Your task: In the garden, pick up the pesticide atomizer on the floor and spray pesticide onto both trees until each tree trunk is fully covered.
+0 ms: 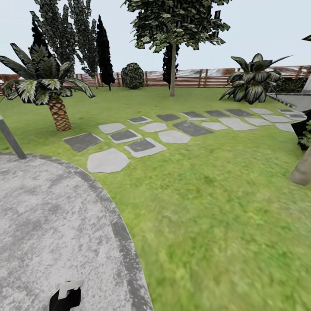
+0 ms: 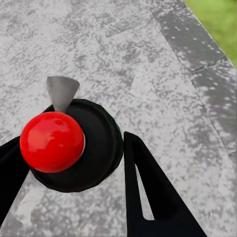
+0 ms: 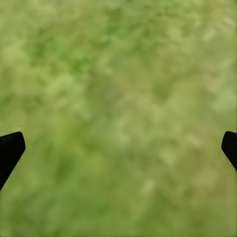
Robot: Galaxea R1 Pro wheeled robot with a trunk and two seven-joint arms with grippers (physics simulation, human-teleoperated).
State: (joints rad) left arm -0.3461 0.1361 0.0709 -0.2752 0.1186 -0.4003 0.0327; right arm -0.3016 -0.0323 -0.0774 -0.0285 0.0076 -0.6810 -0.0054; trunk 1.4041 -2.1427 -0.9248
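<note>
The pesticide atomizer, dark-bodied with a round red top and a grey nozzle, sits between the two black fingers of my left gripper, which press its sides. Mottled grey concrete floor lies below it. In the head view the atomizer shows as a small dark shape with a pale piece at the bottom edge, over the curved paving. My right gripper is open over blurred grass. One pale tree trunk stands far off by the fence. Another trunk's flared base is at the right edge.
Flat grey stepping stones cross the lawn toward the right. A low palm stands at the left, and a striped broad-leaved plant at the back right. The slatted wooden fence closes the far side. A grey post leans at the left.
</note>
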